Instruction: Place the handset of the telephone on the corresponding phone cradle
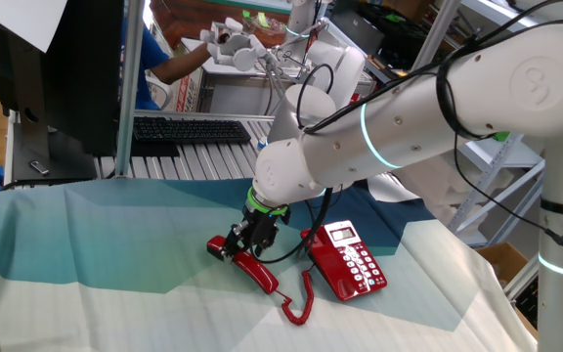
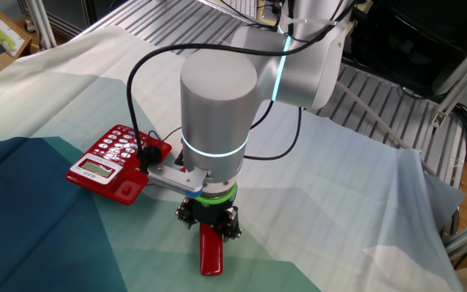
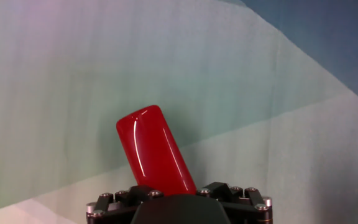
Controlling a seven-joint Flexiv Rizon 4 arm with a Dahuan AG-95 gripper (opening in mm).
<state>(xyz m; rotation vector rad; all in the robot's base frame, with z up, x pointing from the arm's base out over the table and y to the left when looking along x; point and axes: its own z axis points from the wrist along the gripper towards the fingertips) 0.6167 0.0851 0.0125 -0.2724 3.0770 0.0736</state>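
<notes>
**Figure: Gripper lowered over the handset, telephone cradle still unfilled**

The arm [image 1: 428, 108] reached down so that the gripper [image 1: 252, 238] pointed straight at the cloth-covered table [image 1: 115, 244]. The handset [image 2: 211, 247] lay flat on the cloth, apart from the telephone [image 1: 348, 259], with one rounded end projecting beyond the gripper toward the near edge of the table in the other fixed view. In the hand view the same glossy end [image 3: 154, 149] ran out from beneath the gripper body. The jaws stood wide, straddling the handset (whether the fingers already touched its sides could not be told, since the gripper body hid them). The handset did not appear lifted; it seemed to rest on the cloth along its whole visible length. The coiled cord [image 1: 301, 298] looped loosely on the cloth between handset and telephone.

The telephone sat upright near the middle of the table, its white buttons [image 2: 118, 148] and label panel [image 2: 94, 169] exposed and the cradle [image 1: 319, 256] beside them vacant.

Progress, as judged: the approach looked complete, but the grasp, the lift, the carry and the seating of the handset in the cradle all remained.
</notes>
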